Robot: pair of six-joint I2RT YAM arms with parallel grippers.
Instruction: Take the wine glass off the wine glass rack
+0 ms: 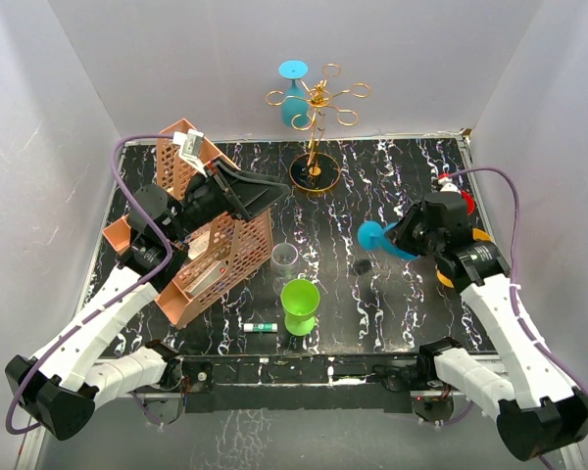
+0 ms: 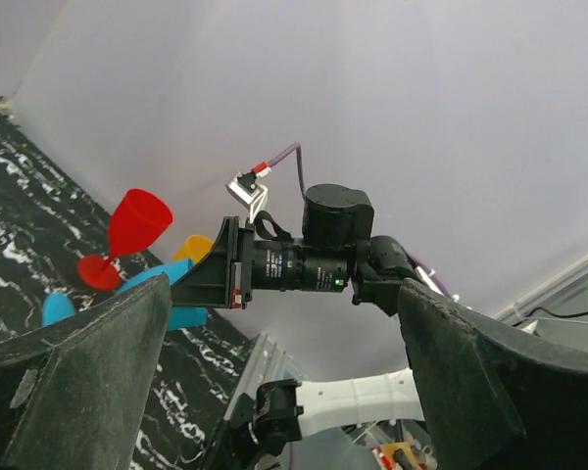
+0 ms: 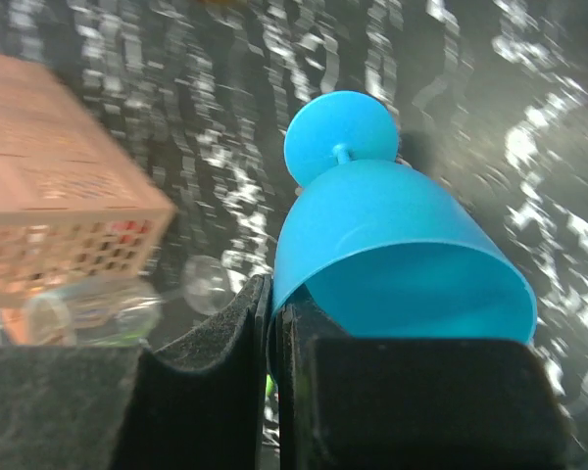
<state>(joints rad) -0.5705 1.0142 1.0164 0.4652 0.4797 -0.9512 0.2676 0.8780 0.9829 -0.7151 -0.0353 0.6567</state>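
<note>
Right claw pinching blue wine glass rim, left claw spread wide, empty

Both your arms wear white shells on the long links, with black joint housings and black bases. A purple cable runs outside the left arm, and a second purple cable loops along the right arm. The left gripper has thick matte black fingers with a rough face; the right gripper has matching black pads. On the right wrist you see a white plug with a red collar and a round black motor.
</note>
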